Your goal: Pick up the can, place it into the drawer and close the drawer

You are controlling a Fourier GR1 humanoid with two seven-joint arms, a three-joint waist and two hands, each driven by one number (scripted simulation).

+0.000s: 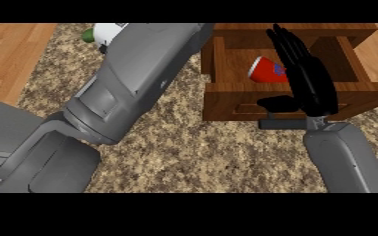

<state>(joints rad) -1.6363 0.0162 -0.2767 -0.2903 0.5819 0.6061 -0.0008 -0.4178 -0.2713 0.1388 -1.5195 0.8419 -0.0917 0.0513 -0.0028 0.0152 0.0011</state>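
Now the red can [267, 70] lies on its side inside the open wooden drawer [221, 105], its long axis tilted from far-left to near-right. My right hand [306, 77] hangs over the drawer with fingers straight, holding nothing. My left forearm [140, 75] crosses the speckled stone counter [207, 155]; its hand is out of view. Wood flooring [22, 50] shows far left.
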